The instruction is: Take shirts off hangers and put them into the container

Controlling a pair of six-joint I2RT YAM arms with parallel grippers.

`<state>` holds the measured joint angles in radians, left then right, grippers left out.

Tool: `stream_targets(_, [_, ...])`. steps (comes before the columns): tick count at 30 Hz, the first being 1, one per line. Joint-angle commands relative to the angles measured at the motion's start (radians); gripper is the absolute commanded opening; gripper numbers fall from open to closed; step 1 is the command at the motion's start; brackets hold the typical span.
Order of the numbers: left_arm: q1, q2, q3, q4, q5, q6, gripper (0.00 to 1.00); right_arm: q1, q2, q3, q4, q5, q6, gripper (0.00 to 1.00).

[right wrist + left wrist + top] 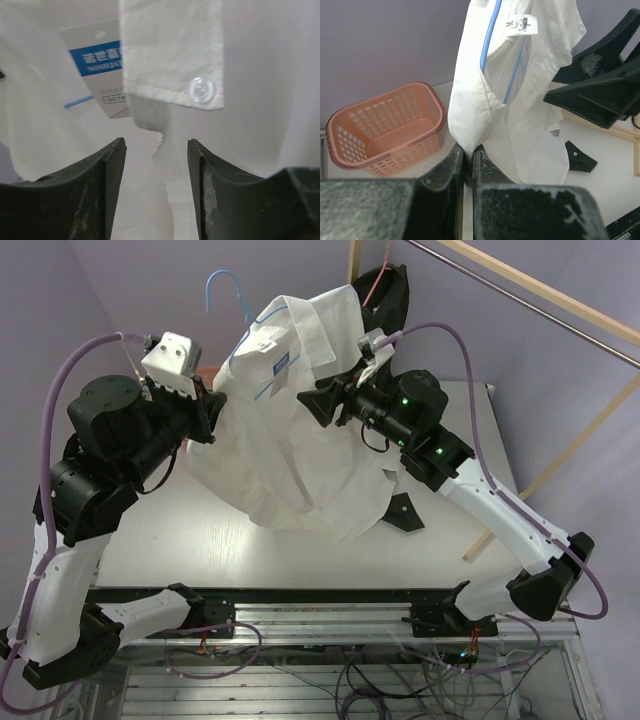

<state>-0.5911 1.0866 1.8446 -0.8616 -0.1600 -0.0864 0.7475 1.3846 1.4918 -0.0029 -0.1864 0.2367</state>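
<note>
The white shirt (300, 430) hangs upper centre on a blue hanger (225, 285). My left end effector (468, 155) is clamped on its fold, and my right end effector (156, 145) has its jaws apart by a cuff. The orange basket (355, 142), lower left in my left wrist view, shows a bare floor, and I can partly read the shirt's blue-banded tag (97, 60).

Bright, even light with soft shadows; the white shirt (260, 60) nearly washes out up close.

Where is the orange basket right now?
In the left wrist view the orange basket stands empty on the table at left, by the purple wall, just left of the hanging white shirt.
</note>
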Motion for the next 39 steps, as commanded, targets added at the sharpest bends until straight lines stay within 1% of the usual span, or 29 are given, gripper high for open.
stream_targets(1, [-0.003,-0.025,0.025,0.047,0.020,-0.015,0.07,0.015,0.053,0.028,0.037,0.119,0.015,0.48])
stream_targets(2, [-0.003,-0.026,0.027,0.043,0.021,-0.015,0.07,0.015,0.059,0.026,0.045,0.145,0.021,0.42])
stream_targets(4, [-0.003,-0.035,0.021,0.040,0.020,-0.015,0.07,0.015,0.063,0.009,0.080,0.204,0.033,0.24])
stream_targets(6, [-0.003,-0.047,0.005,0.045,0.020,-0.016,0.07,0.015,0.058,-0.018,0.119,0.257,0.047,0.12])
stream_targets(7, [-0.002,-0.053,-0.001,0.045,0.021,-0.016,0.07,0.016,0.056,-0.025,0.129,0.288,0.054,0.01])
stream_targets(8, [-0.003,-0.055,-0.005,0.040,0.020,-0.016,0.07,0.015,0.055,-0.028,0.129,0.319,0.063,0.00])
stream_targets(13, [-0.002,-0.094,-0.057,0.014,0.008,0.001,0.07,0.014,-0.031,-0.033,0.089,0.469,0.035,0.00])
stream_targets(16, [-0.002,-0.144,-0.120,0.009,0.020,0.022,0.07,-0.003,-0.104,0.005,0.005,0.551,0.000,0.00])
stream_targets(20, [-0.003,-0.220,-0.205,-0.010,0.072,0.065,0.07,-0.040,-0.156,0.159,-0.155,0.597,-0.055,0.00])
stream_targets(24, [-0.003,-0.291,-0.226,-0.037,0.195,0.100,0.07,-0.045,-0.125,0.380,-0.360,0.637,-0.126,0.00])
stream_targets(26, [-0.003,-0.322,-0.223,-0.058,0.243,0.108,0.07,-0.045,-0.098,0.471,-0.441,0.649,-0.155,0.00])
stream_targets(29, [-0.003,-0.359,-0.207,-0.099,0.287,0.114,0.07,-0.046,-0.066,0.537,-0.507,0.663,-0.180,0.00])
stream_targets(32, [-0.001,-0.389,-0.202,-0.142,0.271,0.110,0.07,-0.046,-0.061,0.550,-0.527,0.661,-0.179,0.00])
stream_targets(35, [0.000,-0.418,-0.212,-0.171,0.259,0.108,0.07,-0.045,-0.079,0.532,-0.512,0.670,-0.171,0.00])
stream_targets(37, [0.000,-0.438,-0.225,-0.170,0.252,0.100,0.07,-0.046,-0.084,0.527,-0.517,0.636,-0.157,0.00])
stream_targets(39, [0.001,-0.440,-0.232,-0.166,0.253,0.094,0.07,-0.046,-0.068,0.575,-0.583,0.561,-0.142,0.02])
